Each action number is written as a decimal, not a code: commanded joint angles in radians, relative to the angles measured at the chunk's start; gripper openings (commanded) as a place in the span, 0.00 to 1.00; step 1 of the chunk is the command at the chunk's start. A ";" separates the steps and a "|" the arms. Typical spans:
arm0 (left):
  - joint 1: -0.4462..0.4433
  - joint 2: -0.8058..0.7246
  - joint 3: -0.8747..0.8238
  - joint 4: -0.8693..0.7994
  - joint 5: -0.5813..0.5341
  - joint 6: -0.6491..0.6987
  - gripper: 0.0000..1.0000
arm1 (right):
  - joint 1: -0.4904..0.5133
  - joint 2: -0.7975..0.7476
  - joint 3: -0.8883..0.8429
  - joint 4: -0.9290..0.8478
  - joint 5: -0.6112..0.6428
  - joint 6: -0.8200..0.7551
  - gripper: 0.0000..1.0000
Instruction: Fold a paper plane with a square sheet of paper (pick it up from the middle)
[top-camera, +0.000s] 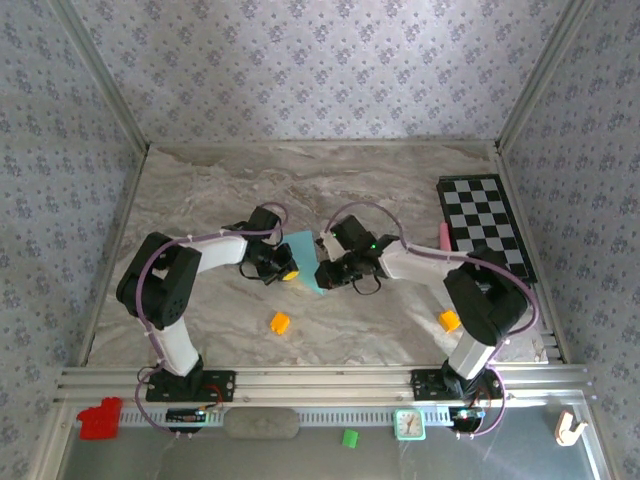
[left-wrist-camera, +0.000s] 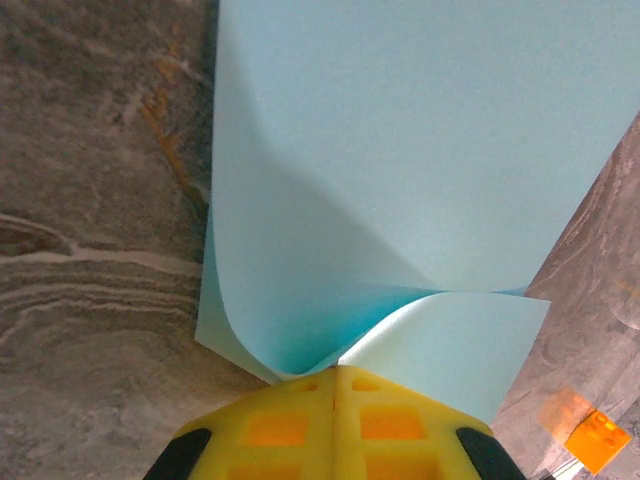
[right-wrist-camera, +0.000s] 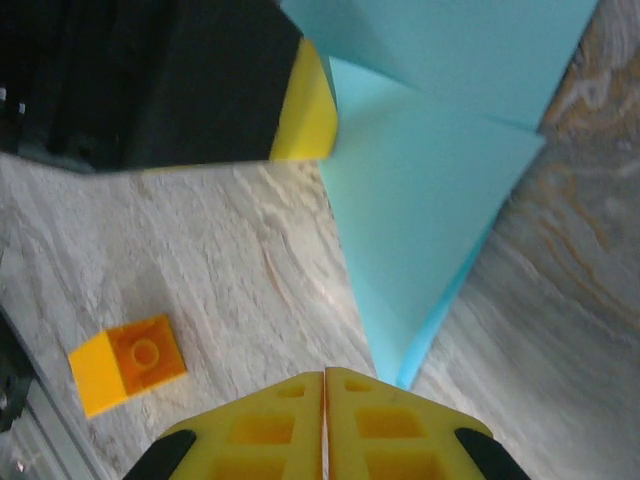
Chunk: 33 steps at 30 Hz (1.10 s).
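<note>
The square sheet of paper (top-camera: 303, 256) is teal-blue and lies mid-table between both arms, partly folded to a point. In the left wrist view the paper (left-wrist-camera: 400, 150) curls up from the table, and its near edge is pinched in my left gripper (left-wrist-camera: 337, 368), whose yellow jaws are shut on it. My left gripper (top-camera: 284, 270) sits at the sheet's left side. My right gripper (right-wrist-camera: 325, 372) is shut with nothing between its jaws. The paper's pointed corner (right-wrist-camera: 420, 230) ends just right of its fingertips. In the top view my right gripper (top-camera: 324, 277) is at the sheet's right edge.
Orange cubes lie on the marble table, one in front of the paper (top-camera: 279, 322) and one by the right arm (top-camera: 449, 320). A black-and-white checkered board (top-camera: 485, 225) lies at the far right. The aluminium rail (top-camera: 320, 380) runs along the near edge.
</note>
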 joint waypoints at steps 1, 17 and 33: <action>0.002 0.069 -0.026 -0.056 -0.129 0.008 0.02 | 0.013 0.066 0.056 0.002 0.043 0.026 0.08; -0.003 -0.052 -0.002 0.054 -0.040 0.051 0.07 | 0.016 0.195 0.092 -0.064 0.096 0.009 0.05; -0.095 -0.052 -0.085 0.241 0.003 0.031 0.10 | 0.011 0.206 0.099 -0.083 0.100 0.055 0.03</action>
